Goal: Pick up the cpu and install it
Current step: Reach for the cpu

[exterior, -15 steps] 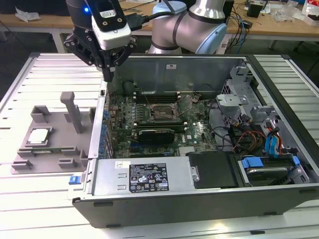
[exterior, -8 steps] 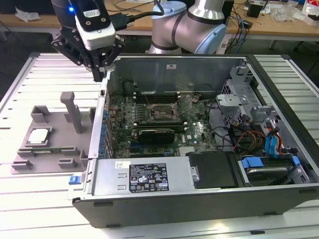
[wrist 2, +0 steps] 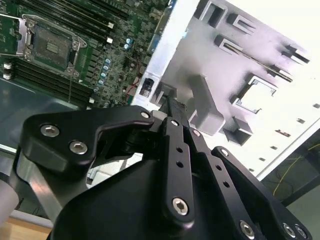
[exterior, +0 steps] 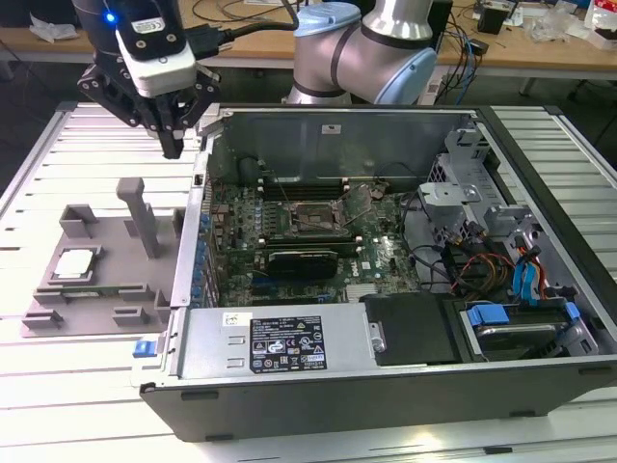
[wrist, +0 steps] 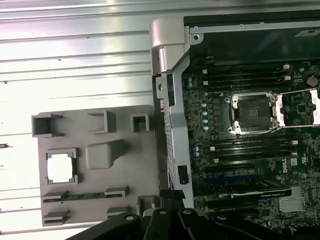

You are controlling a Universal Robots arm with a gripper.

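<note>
Cpu [exterior: 75,263] lies flat in the tray [exterior: 111,249] — square, top up — pincer [exterior: 174,145] closed, apart.

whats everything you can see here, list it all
cpu: one, silvery grey, lying in a pocket of the tray
tray: one, grey plastic, on the table at the exterior view's left of the case
computer case: one, dark grey, open, lying on the table
circuit board: one, green, inside the case
socket: one, dark with a metal frame, on the circuit board, no chip in it
table: one, pale slatted metal, under it all
arm: one, silver and grey-blue, behind the case
gripper: one, black, shut, empty, in the air by the case wall beside the tray
</note>
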